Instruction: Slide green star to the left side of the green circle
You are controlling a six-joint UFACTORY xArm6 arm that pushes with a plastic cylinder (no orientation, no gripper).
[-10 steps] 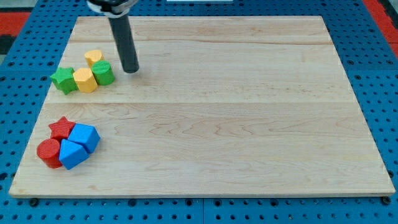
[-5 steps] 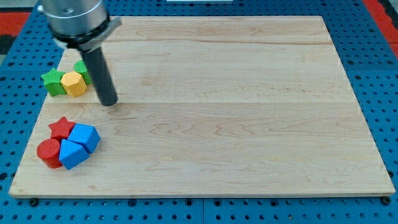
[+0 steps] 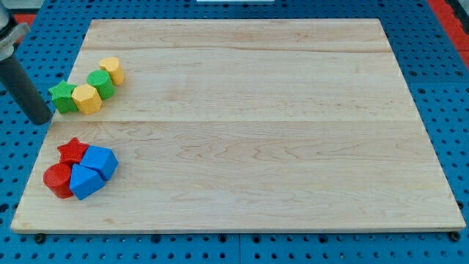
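Observation:
The green star (image 3: 64,97) lies near the board's left edge. A yellow hexagon block (image 3: 87,99) touches its right side. The green circle (image 3: 100,83) sits up and right of the hexagon, and a yellow heart-like block (image 3: 112,70) sits beyond it. The hexagon lies between the star and the circle. My tip (image 3: 39,119) is at the view's left, just off the board's left edge, below and left of the green star and apart from it.
A cluster at the lower left holds a red star (image 3: 72,150), a red cylinder (image 3: 56,180) and two blue blocks (image 3: 100,160) (image 3: 85,181). The wooden board (image 3: 264,125) rests on a blue pegboard surface.
My rod has swung from right of the green circle down and left, ending off the board's left edge. The green-and-yellow group has shifted left, and the circle and heart stand more diagonally.

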